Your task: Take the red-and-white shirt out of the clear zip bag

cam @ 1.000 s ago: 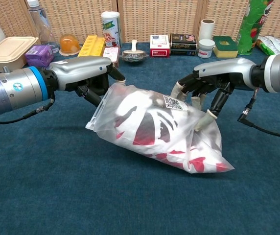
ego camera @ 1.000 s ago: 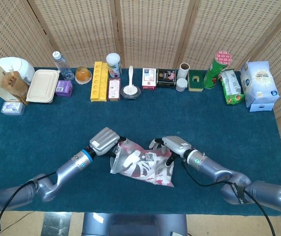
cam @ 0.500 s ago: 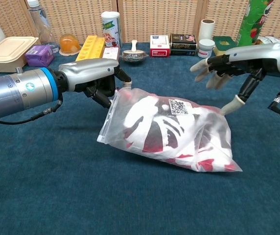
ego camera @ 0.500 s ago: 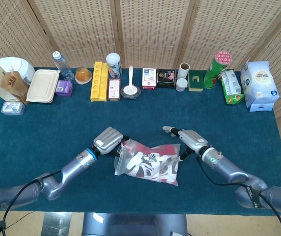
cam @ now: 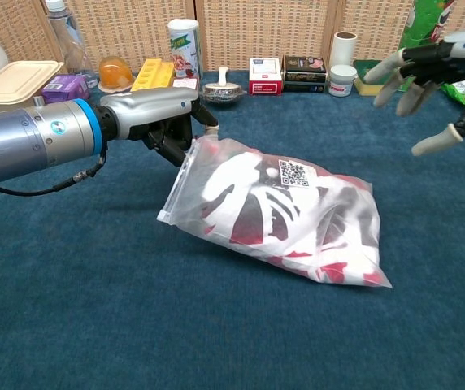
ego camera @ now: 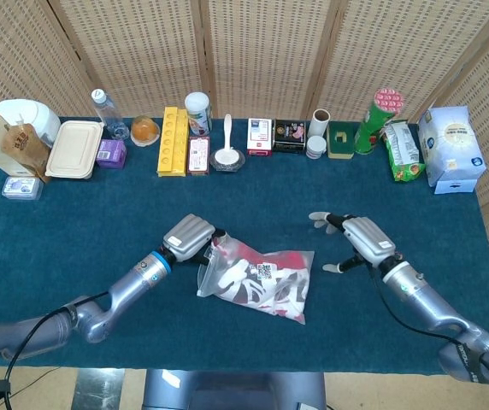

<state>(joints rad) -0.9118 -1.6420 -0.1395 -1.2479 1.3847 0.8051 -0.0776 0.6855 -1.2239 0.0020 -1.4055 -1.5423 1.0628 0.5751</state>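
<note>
Clear zip bag [ego camera: 257, 279] containing the red-and-white shirt [cam: 285, 215], lying on the blue table [ego camera: 244, 192] near its front centre. Left hand [ego camera: 189, 239], at the bag's 10 o'clock, pinches its zip edge. Right hand [ego camera: 356, 242], at 3 o'clock, hovers apart, fingers spread wide, holding nothing.

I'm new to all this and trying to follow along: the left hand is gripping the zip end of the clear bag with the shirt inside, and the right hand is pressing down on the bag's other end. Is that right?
Not quite. The right hand is off the clear bag, open and hovering apart from it, as the chest view shows. The left hand does grip the zip end, with the shirt inside.
</note>
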